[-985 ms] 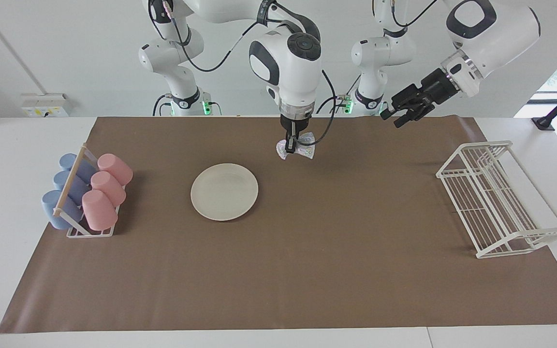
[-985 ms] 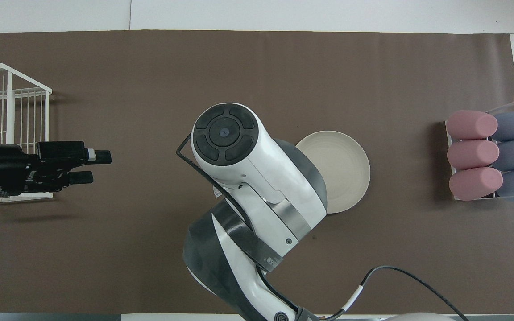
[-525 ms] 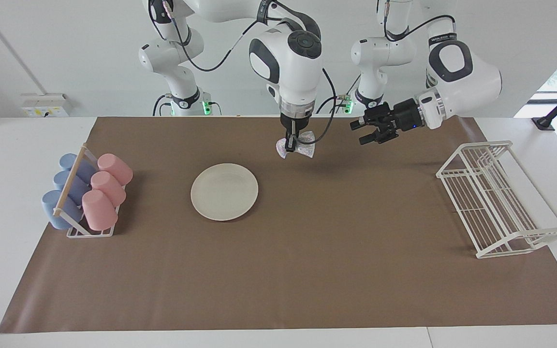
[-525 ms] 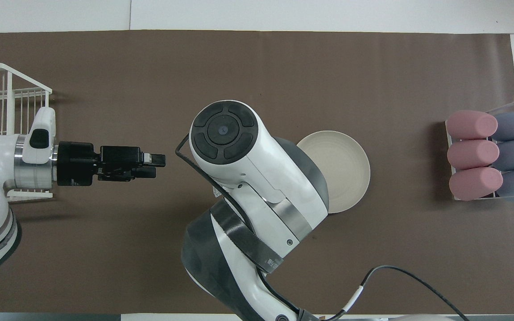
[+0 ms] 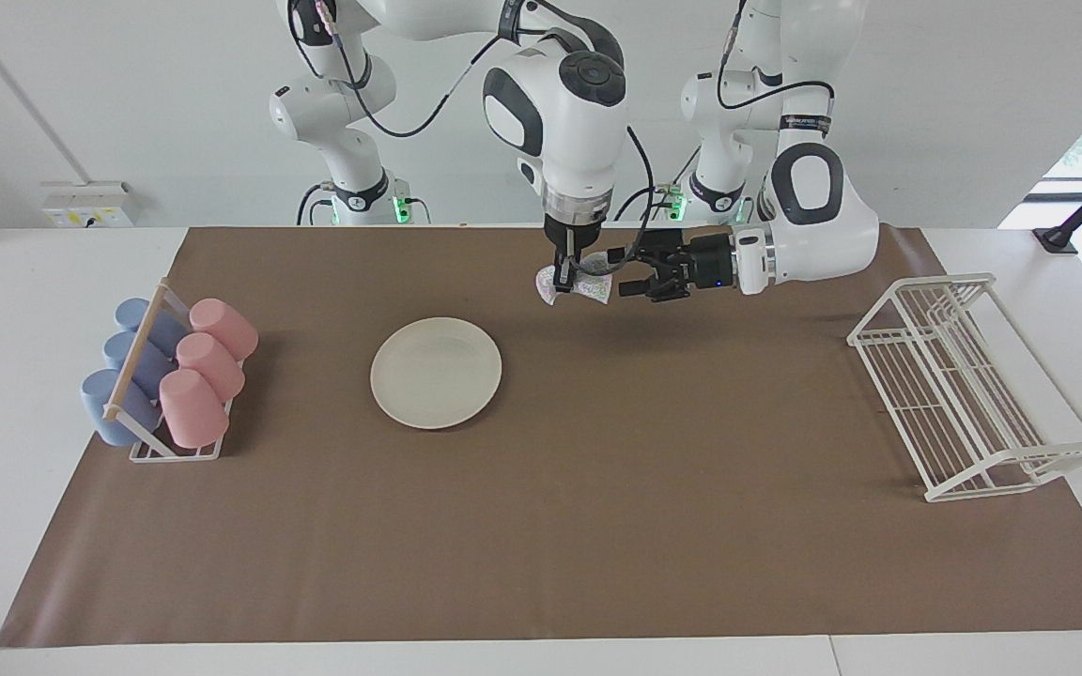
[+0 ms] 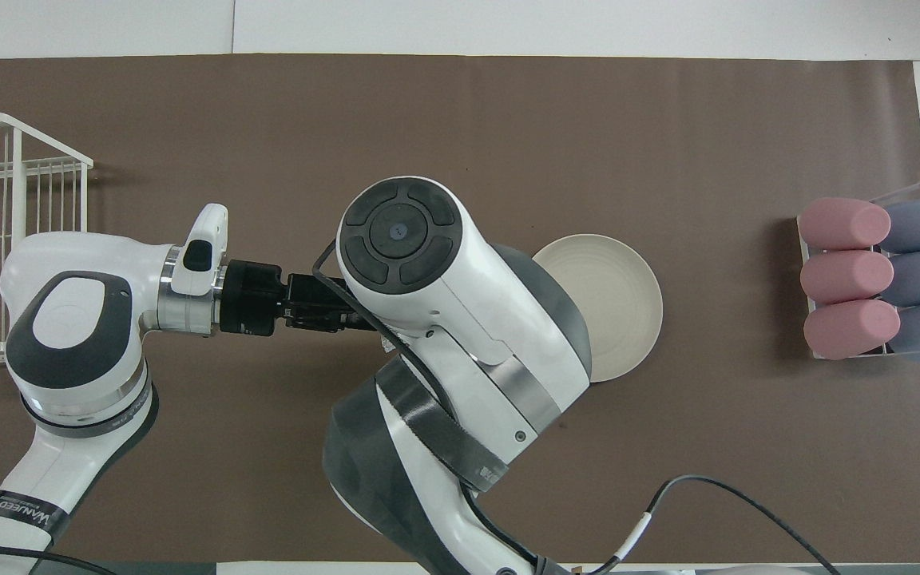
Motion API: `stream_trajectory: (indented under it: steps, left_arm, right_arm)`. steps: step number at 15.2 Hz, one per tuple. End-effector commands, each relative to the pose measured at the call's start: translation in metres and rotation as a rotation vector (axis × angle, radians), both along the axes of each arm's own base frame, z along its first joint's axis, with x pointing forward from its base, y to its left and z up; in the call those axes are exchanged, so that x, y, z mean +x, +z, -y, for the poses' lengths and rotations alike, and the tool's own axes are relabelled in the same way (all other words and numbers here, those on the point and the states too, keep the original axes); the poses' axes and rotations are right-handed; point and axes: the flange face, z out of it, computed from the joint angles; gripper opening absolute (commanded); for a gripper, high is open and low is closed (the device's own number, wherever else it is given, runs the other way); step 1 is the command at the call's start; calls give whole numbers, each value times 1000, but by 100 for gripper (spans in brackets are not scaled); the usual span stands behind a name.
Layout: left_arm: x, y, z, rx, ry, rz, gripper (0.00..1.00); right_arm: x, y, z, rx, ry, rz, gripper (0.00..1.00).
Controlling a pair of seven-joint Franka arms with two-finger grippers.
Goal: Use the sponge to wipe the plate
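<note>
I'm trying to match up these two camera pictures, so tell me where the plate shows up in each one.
Facing view: the plate lies on the brown mat, left of that picture's middle, between the cup rack and the centre, uncovered.
Overhead view: the plate is right of that picture's middle, its one edge hidden under the right arm.
Shared landmark: the cup rack with pink and blue cups, at the right arm's end of the table.
</note>
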Motion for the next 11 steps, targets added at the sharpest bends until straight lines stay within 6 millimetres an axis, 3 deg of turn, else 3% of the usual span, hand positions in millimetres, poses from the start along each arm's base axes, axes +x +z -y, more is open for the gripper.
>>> stream_trajectory:
  steps: [1, 4, 5, 7, 11]
  left_arm:
    - [-1, 8, 0, -31, -9, -20, 100]
    - [2, 6, -1, -25, 2, -19, 90]
    - [2, 6, -2, -23, 4, -20, 85]
    - [1, 6, 4, -16, 3, -15, 64]
    - [0, 5, 9, -6, 6, -11, 47]
  right_arm:
    - [4, 2, -1, -24, -21, 18, 0]
    - [4, 2, -1, -23, -19, 18, 0]
    - [5, 2, -1, -23, -21, 19, 0]
    - [5, 2, -1, -20, -21, 21, 0]
    - [5, 2, -1, -19, -19, 24, 0]
